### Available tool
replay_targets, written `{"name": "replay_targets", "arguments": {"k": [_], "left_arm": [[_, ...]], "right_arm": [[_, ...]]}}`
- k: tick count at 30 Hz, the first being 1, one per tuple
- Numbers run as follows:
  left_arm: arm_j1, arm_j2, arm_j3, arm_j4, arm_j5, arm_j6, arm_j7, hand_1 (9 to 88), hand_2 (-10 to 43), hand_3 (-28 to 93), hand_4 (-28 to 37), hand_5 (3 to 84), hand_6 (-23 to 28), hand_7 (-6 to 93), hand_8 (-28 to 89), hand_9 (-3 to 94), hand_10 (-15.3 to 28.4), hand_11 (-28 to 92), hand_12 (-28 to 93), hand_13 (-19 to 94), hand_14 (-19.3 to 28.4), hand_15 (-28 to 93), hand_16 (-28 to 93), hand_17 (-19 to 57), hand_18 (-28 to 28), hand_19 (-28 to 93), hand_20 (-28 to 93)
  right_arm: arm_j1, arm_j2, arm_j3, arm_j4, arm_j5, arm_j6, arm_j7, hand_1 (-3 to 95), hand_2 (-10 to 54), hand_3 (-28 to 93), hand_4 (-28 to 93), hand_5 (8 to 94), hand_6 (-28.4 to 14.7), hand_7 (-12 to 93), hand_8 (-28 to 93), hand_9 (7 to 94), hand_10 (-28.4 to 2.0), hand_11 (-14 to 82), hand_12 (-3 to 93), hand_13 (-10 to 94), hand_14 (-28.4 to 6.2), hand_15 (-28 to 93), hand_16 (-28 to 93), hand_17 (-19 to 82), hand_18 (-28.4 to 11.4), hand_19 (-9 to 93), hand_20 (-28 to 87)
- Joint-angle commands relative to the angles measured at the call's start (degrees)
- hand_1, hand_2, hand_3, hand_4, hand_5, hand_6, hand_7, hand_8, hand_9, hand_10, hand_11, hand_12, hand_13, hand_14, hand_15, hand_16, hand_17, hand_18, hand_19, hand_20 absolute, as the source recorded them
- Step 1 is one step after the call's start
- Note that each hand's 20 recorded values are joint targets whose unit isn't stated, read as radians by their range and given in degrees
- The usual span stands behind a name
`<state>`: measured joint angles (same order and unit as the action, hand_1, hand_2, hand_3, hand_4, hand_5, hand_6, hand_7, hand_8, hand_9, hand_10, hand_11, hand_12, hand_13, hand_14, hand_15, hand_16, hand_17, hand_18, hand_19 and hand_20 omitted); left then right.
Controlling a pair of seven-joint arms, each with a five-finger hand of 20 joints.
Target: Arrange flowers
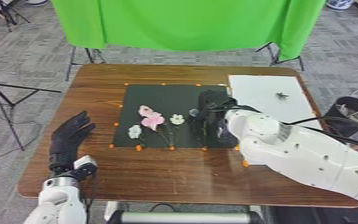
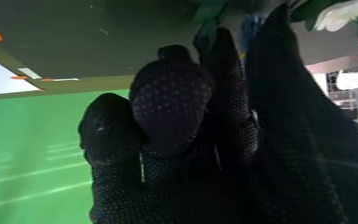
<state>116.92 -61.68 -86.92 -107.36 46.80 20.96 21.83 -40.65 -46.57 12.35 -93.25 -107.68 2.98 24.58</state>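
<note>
Black fabric gloves my right hand (image 1: 213, 107) over the dark rectangular mat (image 1: 158, 91); I can't tell its openness or grip. Left of it, a ruffled pink flower (image 1: 152, 120) lies on the mat.

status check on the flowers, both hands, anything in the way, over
Left hand open, left of black mat; right hand at mat's right side, grip unclear; pink flower on mat; right hand hides part of mat.
</note>
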Motion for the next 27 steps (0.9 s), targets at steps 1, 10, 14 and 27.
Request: {"name": "replay_targets", "arguments": {"k": [1, 10, 14, 27], "left_arm": [[0.0, 0.00, 0.07, 0.21, -0.11, -0.29, -0.13, 29.8, 1.9, 71, -16.9, 49.7, 1.6, 19.2, -9, 42.1, 12.8, 22, 12, 38, 16.5, 31, 1, 6.6, 15.0, 22, 21], [0.1, -0.01, 0.11, 0.17, -0.12, -0.14, -0.20, 29.9, 2.0, 71, -16.7, 49.4, 1.7, 19.3, -9, 41.9, 12.8, 22, 12, 37, 16.4, 30, 0, 6.6, 15.0, 22, 21], [0.2, 0.04, 0.14, 0.08, -0.20, -0.08, -0.10, 29.9, 2.1, 71, -16.7, 49.5, 1.7, 19.2, -9, 41.8, 12.7, 22, 12, 37, 16.4, 30, 0, 6.6, 15.0, 22, 21], [0.4, -0.14, 0.06, -0.04, -0.28, 0.15, 0.14, 29.9, 2.4, 70, -16.2, 49.1, 1.5, 19.8, -9, 41.7, 12.6, 22, 12, 37, 16.2, 31, 0, 6.7, 15.0, 22, 21]], "right_arm": [[0.8, 0.5, 0.9, -1.0, 0.1, -1.2, 0.0, 49.2, -3.3, 62, -19, 64.5, 0.3, 16, 4, 60.2, -12.4, 8.8, 14.5, 87, -3.5, 59, 28, 58, -14.4, 93, 47], [0.0, 0.7, 5.3, -2.2, 0.8, -2.4, 0.0, 47.5, -3.6, 64, -19, 61.8, 0.2, 16, 1, 57.0, -12.7, 7.8, 14.6, 86, -3.7, 59, 28, 57, -14.5, 93, 46], [-0.7, 1.0, 9.2, -3.1, 1.1, -2.5, 0.2, 46.7, -3.6, 65, -19, 60.5, 0.2, 15, -1, 55.8, -13.1, 7.5, 14.7, 85, -3.8, 59, 28, 56, -14.5, 93, 45], [2.8, 4.5, 11.5, 6.0, -3.8, -3.4, 7.2, 40.7, -9.4, 65, -16, 53.3, -1.3, 12, -8, 51.7, -14.7, 6.7, 14.9, 83, -4.8, 60, 27, 54, -15.7, 93, 44]]}}
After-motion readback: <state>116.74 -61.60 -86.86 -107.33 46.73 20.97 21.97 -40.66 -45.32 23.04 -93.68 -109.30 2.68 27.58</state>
